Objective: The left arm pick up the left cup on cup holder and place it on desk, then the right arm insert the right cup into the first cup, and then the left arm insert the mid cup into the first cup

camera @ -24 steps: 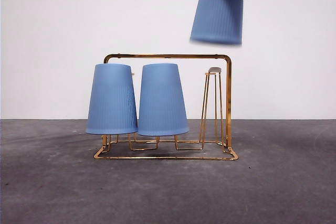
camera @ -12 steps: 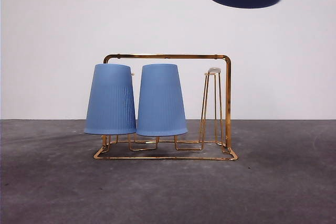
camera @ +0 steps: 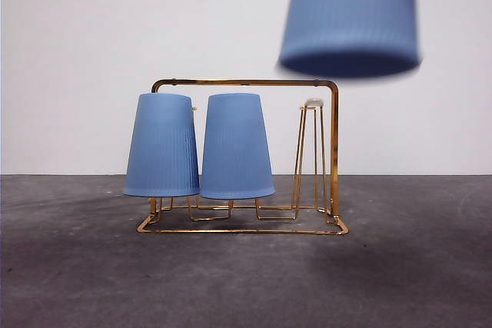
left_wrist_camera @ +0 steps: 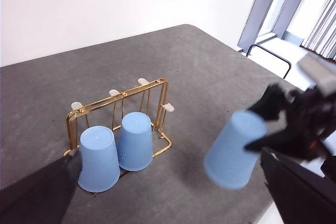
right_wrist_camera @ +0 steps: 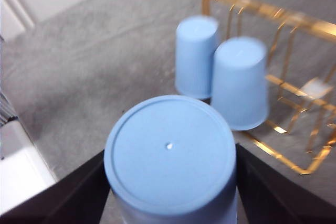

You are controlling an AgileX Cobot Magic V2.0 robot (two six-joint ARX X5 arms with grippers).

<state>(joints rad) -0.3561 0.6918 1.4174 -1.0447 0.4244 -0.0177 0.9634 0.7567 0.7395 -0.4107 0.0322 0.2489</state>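
Right wrist view, right hand (right_wrist_camera: pixel 170 182) holding inverted blue cup (right_wrist_camera: pixel 170 158) above desk (camera: pixel 400 282), left hand (left_wrist_camera: pixel 168 192) wide

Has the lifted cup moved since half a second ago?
Yes. The lifted cup now hangs lower, nearer the cup holder, held by the right claw.

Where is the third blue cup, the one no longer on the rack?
The lifted cup is in the air, gripped by the right gripper, high in the front view above the cup holder's empty prong end.
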